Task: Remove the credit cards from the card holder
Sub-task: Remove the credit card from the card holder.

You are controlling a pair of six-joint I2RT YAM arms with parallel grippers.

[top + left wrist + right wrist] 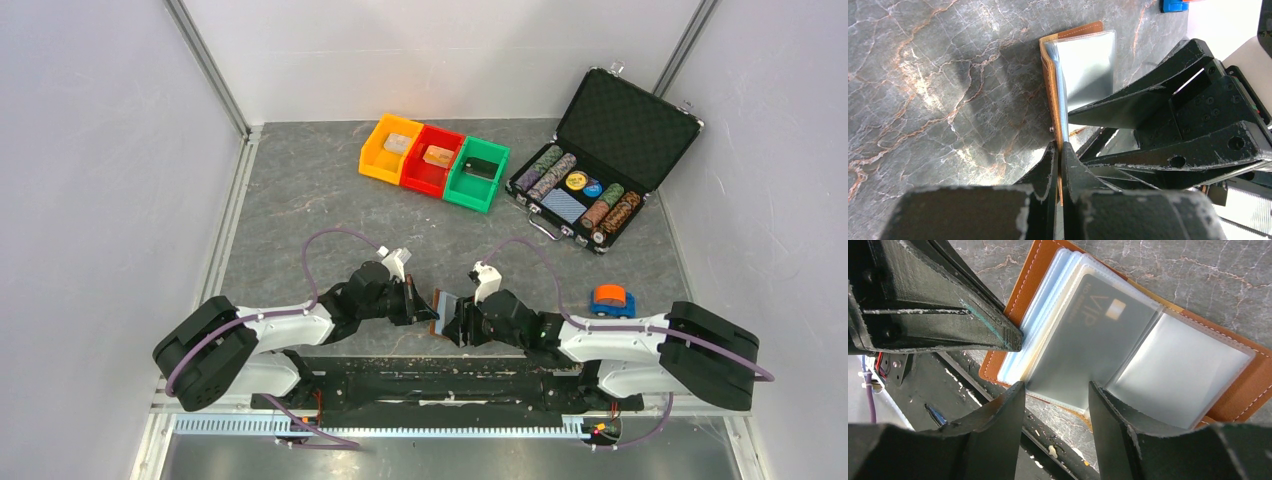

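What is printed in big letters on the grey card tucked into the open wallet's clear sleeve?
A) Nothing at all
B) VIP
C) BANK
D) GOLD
B: in the right wrist view, the grey card inside a clear sleeve of the card holder plainly reads VIP, just beyond the open right gripper.

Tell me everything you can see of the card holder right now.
The card holder is tan stitched leather, held open above the near edge of the grey table. Clear plastic sleeves fan from its spine; one holds a dark card marked VIP, the next looks empty. The left gripper pinches its edge; the open right gripper hovers at the card's sleeve.
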